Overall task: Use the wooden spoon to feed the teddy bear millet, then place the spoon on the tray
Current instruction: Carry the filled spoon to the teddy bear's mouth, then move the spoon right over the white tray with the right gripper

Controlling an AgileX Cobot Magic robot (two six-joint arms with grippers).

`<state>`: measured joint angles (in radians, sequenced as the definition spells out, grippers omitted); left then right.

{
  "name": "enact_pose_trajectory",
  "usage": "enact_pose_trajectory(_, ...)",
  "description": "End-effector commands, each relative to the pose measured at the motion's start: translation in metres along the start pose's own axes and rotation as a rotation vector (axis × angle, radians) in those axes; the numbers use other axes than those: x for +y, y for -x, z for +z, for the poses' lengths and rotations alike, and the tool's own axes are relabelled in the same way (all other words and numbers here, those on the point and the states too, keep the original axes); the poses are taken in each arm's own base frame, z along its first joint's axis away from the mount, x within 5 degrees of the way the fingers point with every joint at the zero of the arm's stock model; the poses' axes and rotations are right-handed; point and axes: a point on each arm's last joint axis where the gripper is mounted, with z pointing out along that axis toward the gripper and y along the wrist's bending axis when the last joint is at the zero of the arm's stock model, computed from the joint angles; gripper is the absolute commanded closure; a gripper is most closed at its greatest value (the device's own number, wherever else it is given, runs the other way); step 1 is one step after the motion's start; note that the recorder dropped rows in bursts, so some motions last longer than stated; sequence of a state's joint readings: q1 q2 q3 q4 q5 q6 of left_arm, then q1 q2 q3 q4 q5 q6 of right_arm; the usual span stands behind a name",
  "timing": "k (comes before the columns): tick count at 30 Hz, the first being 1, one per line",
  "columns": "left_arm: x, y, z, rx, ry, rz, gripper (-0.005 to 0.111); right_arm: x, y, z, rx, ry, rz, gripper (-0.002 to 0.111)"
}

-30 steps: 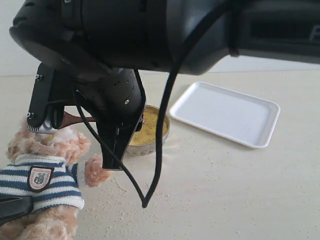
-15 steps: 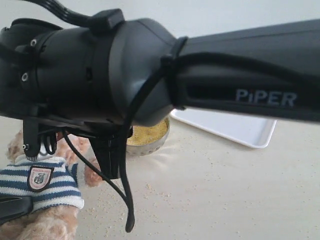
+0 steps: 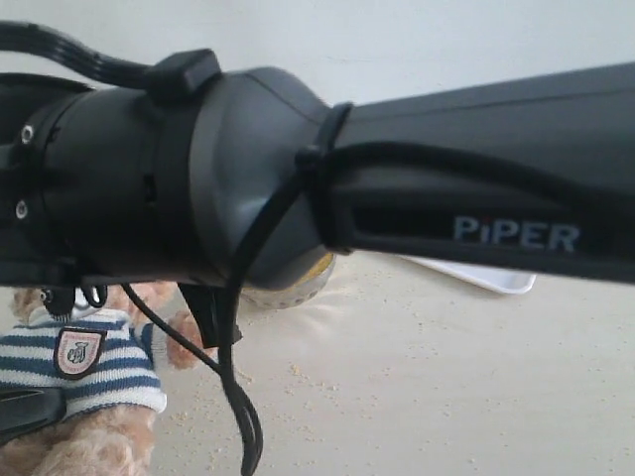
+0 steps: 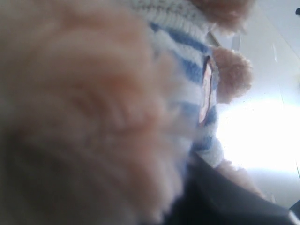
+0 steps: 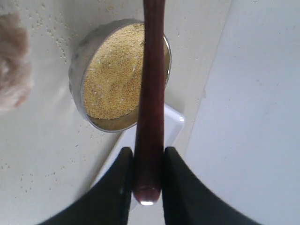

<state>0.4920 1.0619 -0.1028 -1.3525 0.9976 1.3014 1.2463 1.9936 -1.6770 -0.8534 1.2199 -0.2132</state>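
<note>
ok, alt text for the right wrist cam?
The right gripper clamps the handle end of a dark wooden spoon, which runs away from the camera across a metal bowl heaped with yellow millet. A white tray corner shows near the bowl, bear fur at the frame edge, loose grains on the table.

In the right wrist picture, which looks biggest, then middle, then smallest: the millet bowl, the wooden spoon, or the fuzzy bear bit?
1. The metal bowl heaped with millet.
2. The wooden spoon. It is close to the camera, so it looks extra big.
3. The teddy bear. Only a furry edge shows.
</note>
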Motion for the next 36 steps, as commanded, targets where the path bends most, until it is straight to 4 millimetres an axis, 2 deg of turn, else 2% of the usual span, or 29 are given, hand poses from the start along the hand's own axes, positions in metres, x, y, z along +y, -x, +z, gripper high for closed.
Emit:
enact_pose_trajectory(1, -0.002, 0.001, -0.001, -0.017, -0.022, 0.002, 0.102, 0.017, -0.002, 0.005, 0.043, -0.037, -0.069, 0.108)
enact_pose_trajectory(5, -0.003, 0.001, -0.001, -0.016, -0.024, 0.002, 0.102, 0.022, -0.004, 0.009, 0.080, -0.172, -0.101, 0.108)
enact_pose_trajectory(12, -0.003, 0.001, -0.001, -0.016, -0.024, 0.002, 0.102, 0.023, -0.001, 0.006, 0.066, -0.184, -0.045, 0.108)
enact_pose_trajectory(18, -0.003, 0.001, -0.001, -0.016, -0.024, 0.002, 0.102, 0.029, 0.007, -0.006, 0.036, -0.236, -0.078, 0.108)
enact_pose_trajectory(23, -0.003, 0.001, -0.001, -0.016, -0.024, 0.002, 0.102, 0.030, 0.008, -0.007, 0.032, -0.235, -0.068, 0.108)
enact_pose_trajectory(26, -0.003, 0.001, -0.001, -0.016, -0.024, 0.002, 0.102, 0.032, 0.001, 0.003, 0.064, -0.265, -0.102, 0.108)
enact_pose_trajectory(28, -0.003, 0.001, -0.001, -0.016, -0.024, 0.002, 0.102, 0.033, -0.001, -0.003, 0.050, -0.263, -0.071, 0.108)
enact_pose_trajectory(36, -0.003, 0.001, -0.001, -0.016, -0.024, 0.002, 0.102, 0.032, -0.008, -0.001, 0.059, -0.267, -0.044, 0.108)
